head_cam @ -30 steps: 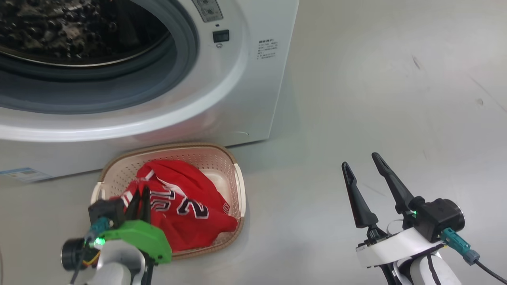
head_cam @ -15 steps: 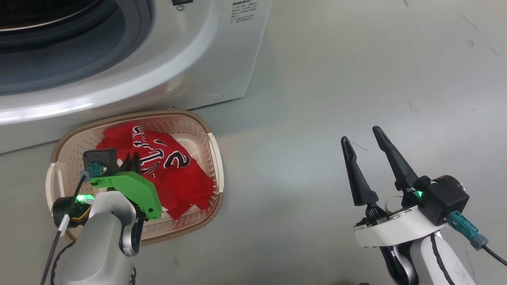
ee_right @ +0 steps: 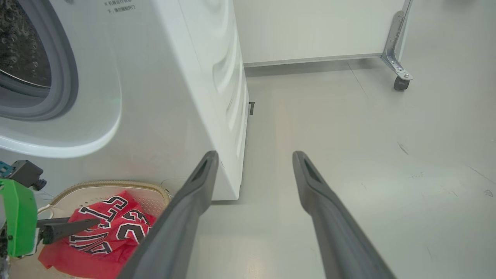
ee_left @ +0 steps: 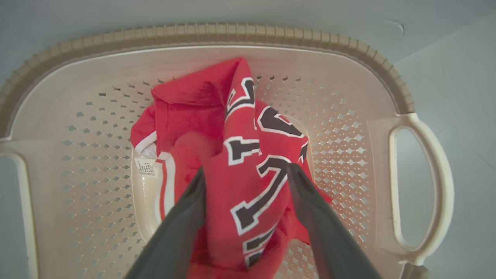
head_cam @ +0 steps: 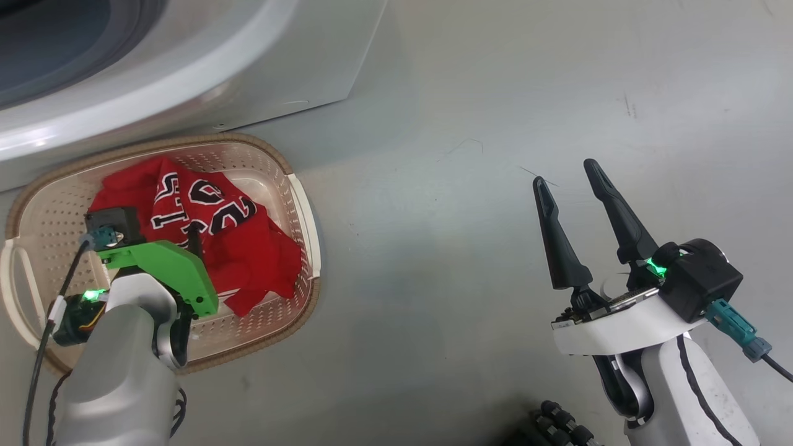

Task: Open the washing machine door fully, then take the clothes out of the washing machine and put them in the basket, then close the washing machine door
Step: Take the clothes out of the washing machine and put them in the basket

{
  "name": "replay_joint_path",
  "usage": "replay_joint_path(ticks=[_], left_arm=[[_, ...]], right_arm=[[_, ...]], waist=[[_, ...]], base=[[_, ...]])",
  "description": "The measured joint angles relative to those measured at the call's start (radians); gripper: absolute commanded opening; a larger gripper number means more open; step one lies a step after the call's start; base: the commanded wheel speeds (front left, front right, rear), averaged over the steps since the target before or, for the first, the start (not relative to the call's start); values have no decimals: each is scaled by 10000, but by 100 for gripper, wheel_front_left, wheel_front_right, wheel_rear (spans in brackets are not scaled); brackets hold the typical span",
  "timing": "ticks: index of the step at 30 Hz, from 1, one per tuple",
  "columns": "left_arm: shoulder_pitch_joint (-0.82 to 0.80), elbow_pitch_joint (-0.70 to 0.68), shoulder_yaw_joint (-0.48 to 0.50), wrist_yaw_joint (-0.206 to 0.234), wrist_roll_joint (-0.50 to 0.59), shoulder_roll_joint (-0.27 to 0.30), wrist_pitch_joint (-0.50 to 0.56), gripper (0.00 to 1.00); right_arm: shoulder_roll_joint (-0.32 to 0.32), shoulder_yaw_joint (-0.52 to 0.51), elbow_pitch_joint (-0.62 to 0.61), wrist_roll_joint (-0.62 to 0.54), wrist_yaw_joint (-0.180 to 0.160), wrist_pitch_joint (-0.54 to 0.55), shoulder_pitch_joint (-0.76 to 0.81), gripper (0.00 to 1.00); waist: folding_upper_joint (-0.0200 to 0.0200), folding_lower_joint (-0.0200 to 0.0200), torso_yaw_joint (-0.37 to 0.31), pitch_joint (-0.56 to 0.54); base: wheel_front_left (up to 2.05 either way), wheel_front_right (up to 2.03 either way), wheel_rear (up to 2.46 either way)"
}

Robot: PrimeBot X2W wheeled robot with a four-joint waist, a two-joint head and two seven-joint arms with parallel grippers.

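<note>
Red clothes [head_cam: 248, 254] lay in the basket [head_cam: 49, 210]; left end effector [ee_left: 246, 168] open astride them, right end effector [head_cam: 563, 171] open.

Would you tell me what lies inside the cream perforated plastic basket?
In the basket lie red sports clothes with dark white-edged numbers; part of its perforated floor beneath them is covered.

glossy grey floor [head_cam: 471, 93], white washing machine [head_cam: 248, 68] standing on it, cream basket [head_cam: 308, 223] just beside its front

red clothes [ee_left: 232, 174], cream perforated basket [ee_left: 97, 128]
</note>
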Motion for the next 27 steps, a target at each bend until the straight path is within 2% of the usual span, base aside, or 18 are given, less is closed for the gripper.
replay_joint_path(ticks=[6, 14, 22, 27], left_arm=[[-246, 633, 36, -217, -73, -6, -470, 100], [-133, 1028, 73, -431, -125, 31, -1737, 100], [567, 702, 69, -616, -38, -2, -3446, 100], [916, 104, 27, -692, 123, -140, -3457, 100]], right_arm=[[6, -105, 291, 29, 0, -6, -168, 100], [23, -184, 734, 75, 0, -88, -183, 100], [25, -477, 1003, 73, -4, -90, -172, 100], [-19, -658, 1093, 25, -15, -90, -50, 100]], waist=[[0, 0, 9, -31], [0, 0, 130, -592], [0, 0, 323, -1502], [0, 0, 524, -2152]], base=[[0, 0, 0], [0, 0, 0], [0, 0, 0], [0, 0, 0]])
